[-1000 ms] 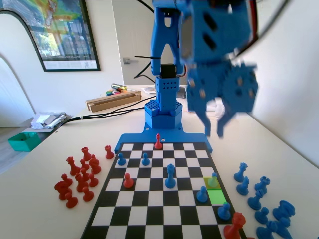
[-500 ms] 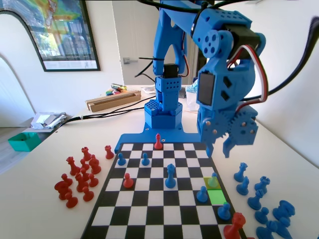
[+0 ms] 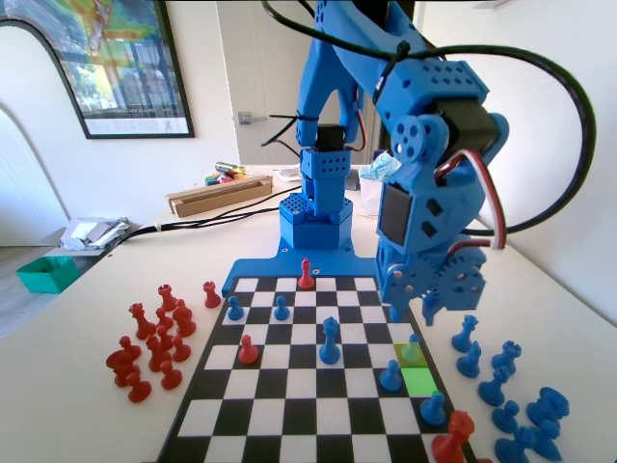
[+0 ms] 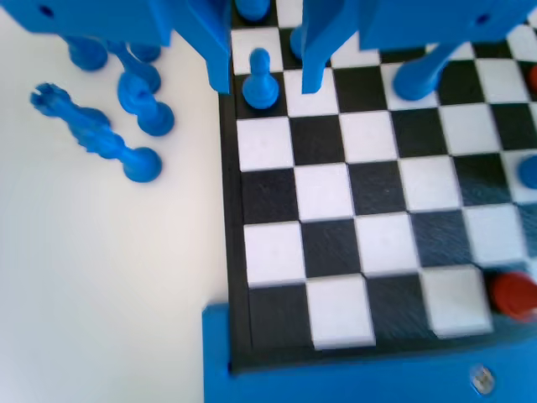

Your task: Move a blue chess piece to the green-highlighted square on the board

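My gripper [image 4: 264,71] hangs with jaws parted and empty, the blue chess piece [image 4: 259,80] framed between them on the board [image 3: 289,386]'s edge file; I judge a straight drop to grip its neck best; the green-highlighted square [image 3: 421,380] waits adjacent.

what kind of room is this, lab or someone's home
Probably a home room or small office, not a formal lab. A framed poster hangs on the wall, a door stands behind the arm, and the pale table holding the board also carries a cardboard box and loose clutter.
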Available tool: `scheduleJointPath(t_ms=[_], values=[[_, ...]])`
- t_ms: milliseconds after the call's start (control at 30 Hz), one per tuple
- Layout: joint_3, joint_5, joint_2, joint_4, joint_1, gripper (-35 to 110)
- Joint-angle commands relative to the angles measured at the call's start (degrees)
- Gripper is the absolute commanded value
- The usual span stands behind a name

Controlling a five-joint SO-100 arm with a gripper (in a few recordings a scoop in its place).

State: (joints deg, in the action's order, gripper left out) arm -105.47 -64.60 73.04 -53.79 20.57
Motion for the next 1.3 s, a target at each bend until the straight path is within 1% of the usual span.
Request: scheduleJointPath(t_ms=[0,267,1267], values=[[3.96,-0.79,0.53,-0.18,0.18,15],[7.21,-1.67,-2.02,-0.44,-0.44,15],[8.35,-2.99,-5.71,2.02,-0.88,14]])
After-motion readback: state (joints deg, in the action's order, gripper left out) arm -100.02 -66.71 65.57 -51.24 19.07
